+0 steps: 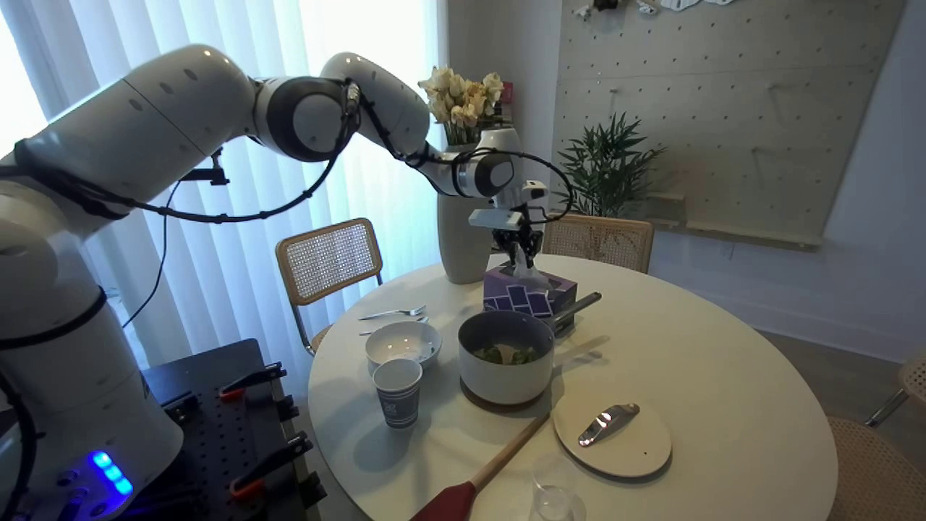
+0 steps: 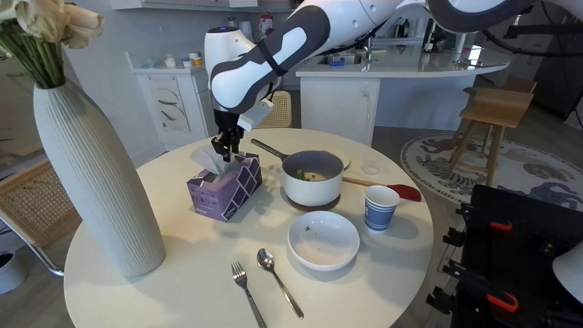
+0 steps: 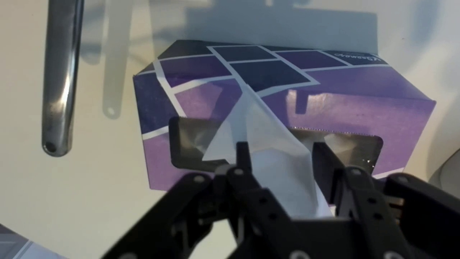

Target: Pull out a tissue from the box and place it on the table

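The purple-blue patterned tissue box [image 1: 517,298] stands on the round white table [image 1: 731,376], also in view in an exterior view [image 2: 212,201] and the wrist view [image 3: 359,84]. A white tissue [image 3: 267,124] sticks up out of the slot on its top; it also shows in both exterior views [image 1: 529,271] [image 2: 208,160]. My gripper [image 3: 281,144] points down just over the slot. Its two fingers are apart, one on each side of the tissue, with visible gaps. In an exterior view the gripper [image 2: 226,154] is at the tissue's side, and part of the tissue is hidden behind it.
A pot [image 1: 506,369] stands close to the box, its handle [image 3: 60,79] reaching beside it. A tall vase [image 2: 102,182] stands near the box. A bowl [image 2: 324,241], paper cup [image 2: 380,207], plate [image 1: 615,449], fork [image 2: 246,287], spoon [image 2: 278,278] and red spatula [image 1: 452,501] lie around.
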`<state>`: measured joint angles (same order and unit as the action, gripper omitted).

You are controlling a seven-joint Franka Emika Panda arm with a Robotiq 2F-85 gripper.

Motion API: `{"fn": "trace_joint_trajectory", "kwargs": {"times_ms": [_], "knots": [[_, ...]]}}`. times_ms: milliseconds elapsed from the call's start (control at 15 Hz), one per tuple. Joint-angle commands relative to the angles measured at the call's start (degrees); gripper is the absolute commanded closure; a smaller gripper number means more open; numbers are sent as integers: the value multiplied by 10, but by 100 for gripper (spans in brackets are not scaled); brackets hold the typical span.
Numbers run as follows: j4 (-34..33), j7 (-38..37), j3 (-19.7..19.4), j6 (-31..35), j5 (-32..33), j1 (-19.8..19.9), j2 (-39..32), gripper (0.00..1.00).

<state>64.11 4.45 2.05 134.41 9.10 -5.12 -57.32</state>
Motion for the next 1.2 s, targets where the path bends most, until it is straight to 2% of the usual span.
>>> {"fn": "trace_joint_trajectory", "kwargs": {"times_ms": [0, 133, 200, 1133], "knots": [[-55, 16, -8, -34, 0, -8, -25, 82], [-69, 15, -7, -43, -3, -7, -32, 97], [-75, 15, -7, -48, -4, -7, -34, 99], [-203, -33, -17, -184, -8, -21, -49, 100]]}}
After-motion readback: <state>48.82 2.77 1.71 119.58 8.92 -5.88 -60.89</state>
